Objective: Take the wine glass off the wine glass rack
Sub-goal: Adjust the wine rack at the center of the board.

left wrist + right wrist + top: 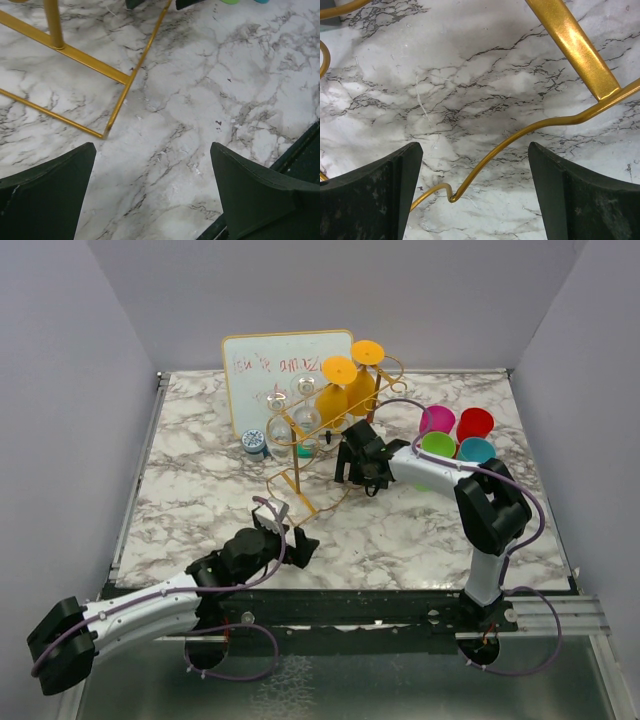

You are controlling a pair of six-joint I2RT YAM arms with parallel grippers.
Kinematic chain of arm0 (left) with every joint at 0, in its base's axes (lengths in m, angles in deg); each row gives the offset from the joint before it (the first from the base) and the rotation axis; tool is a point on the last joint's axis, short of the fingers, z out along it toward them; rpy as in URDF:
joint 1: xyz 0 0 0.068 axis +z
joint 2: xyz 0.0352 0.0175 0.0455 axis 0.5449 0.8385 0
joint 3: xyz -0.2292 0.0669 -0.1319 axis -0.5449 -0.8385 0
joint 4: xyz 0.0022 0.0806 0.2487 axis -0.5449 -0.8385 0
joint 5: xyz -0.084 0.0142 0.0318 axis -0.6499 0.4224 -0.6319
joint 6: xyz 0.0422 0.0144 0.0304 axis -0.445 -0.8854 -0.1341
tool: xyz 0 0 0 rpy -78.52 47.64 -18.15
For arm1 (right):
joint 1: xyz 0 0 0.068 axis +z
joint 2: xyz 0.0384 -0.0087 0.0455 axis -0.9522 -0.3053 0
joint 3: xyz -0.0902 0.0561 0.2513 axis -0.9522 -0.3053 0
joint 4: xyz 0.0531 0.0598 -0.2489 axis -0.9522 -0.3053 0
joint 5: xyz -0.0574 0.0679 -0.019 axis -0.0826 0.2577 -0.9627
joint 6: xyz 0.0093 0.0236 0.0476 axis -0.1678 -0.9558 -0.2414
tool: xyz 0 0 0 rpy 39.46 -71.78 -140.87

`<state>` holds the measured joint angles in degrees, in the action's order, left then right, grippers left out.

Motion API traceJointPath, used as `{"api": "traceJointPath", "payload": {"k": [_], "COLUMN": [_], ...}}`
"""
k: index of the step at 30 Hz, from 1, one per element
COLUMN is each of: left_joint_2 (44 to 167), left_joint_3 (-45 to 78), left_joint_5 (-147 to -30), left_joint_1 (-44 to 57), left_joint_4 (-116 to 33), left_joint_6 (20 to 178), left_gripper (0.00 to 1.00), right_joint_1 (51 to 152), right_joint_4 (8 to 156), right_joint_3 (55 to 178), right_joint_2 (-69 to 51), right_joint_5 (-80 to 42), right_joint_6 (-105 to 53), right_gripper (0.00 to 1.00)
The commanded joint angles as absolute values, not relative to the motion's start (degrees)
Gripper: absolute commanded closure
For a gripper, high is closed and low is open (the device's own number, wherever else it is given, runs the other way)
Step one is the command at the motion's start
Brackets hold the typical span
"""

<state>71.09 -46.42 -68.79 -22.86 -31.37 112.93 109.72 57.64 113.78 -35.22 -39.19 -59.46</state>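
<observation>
As I view it from above, the rack [295, 475] runs slantwise from near left to far right, standing on the table [420, 530] before one whiteboard [270, 365]. Two orange wine glasses [338, 398] hang at its far end, foot up and bowl down; I cannot count the clear ones beside them. Four cups [437, 419] stand to its right. Both grippers gape wide and empty: the right gripper [355, 478] just beside the rack, above a curled wire, and the left gripper [292, 528] above bare marble near the rack's foot.

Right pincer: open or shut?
Open. In the wrist view the right pincer fingers stand wide apart, only marble and rack wire between them.
</observation>
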Motion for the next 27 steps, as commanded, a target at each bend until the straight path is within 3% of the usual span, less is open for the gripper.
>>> {"api": "traceJointPath", "payload": {"k": [1,13,27], "left_joint_2": [67.0,83.2,96.7], "left_joint_3": [-49.4,-44.9,-40.0], "left_joint_5": [-58.7,-58.4,-79.8], "left_joint_1": [-22.8,-22.4,-15.3], "left_joint_4": [-30.7,-22.3,-15.8], "left_joint_6": [110.1,106.2,98.6], "left_gripper": [0.01,0.01,0.01], "right_joint_1": [109.2,109.3,109.3], "right_joint_4": [57.3,57.5,57.5], "right_joint_3": [115.8,114.8,114.5], "right_joint_2": [-35.1,-34.0,-33.8], "right_joint_5": [-37.9,-36.4,-36.2], "right_joint_6": [-59.1,-60.4,-60.8], "right_gripper": [0.07,0.07,0.07]}}
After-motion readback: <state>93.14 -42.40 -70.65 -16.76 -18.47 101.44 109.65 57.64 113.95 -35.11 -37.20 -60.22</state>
